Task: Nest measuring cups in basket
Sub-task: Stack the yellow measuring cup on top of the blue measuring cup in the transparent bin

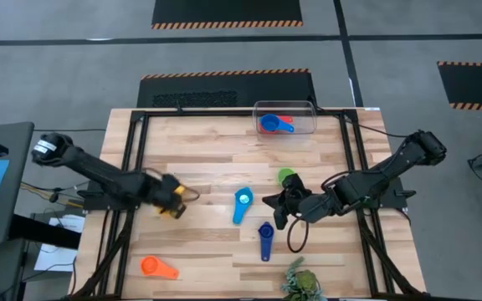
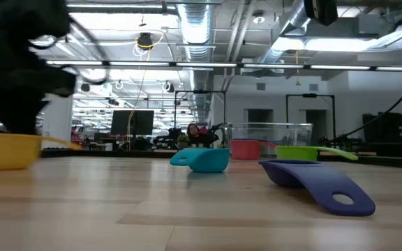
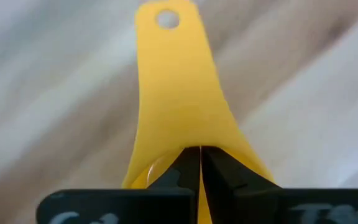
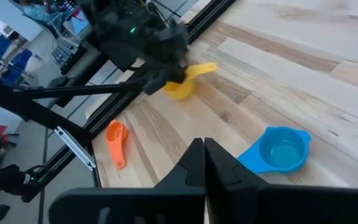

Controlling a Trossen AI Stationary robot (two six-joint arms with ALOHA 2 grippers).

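Observation:
My left gripper (image 1: pixel 172 203) is at the table's left, shut on a yellow measuring cup (image 3: pixel 173 93), also in the low view (image 2: pixel 7 150). My right gripper (image 1: pixel 268 201) is shut and empty, right of the light blue cup (image 1: pixel 242 203), which lies on the table. The dark blue cup (image 1: pixel 265 239), green cup (image 1: pixel 287 176) and orange cup (image 1: pixel 157 267) also lie on the table. The clear basket (image 1: pixel 308 124) stands at the far edge and holds a blue cup (image 1: pixel 269 124) and a red cup (image 1: pixel 284 120). My left gripper pinches the yellow cup's bowl wall (image 3: pixel 166 163) where the handle joins it, between its two fingers. The handle (image 3: pixel 169 56) points away from the gripper, along the fingers. The cup sits level at table height (image 2: pixel 7 150); whether it rests on the table I cannot tell.
A green leafy plant-like object (image 1: pixel 299 281) lies at the near edge, right of centre. Black frame rails (image 1: pixel 132 167) run along the table's left and right sides. Bare wood (image 1: pixel 207 159) lies between the left gripper and the basket.

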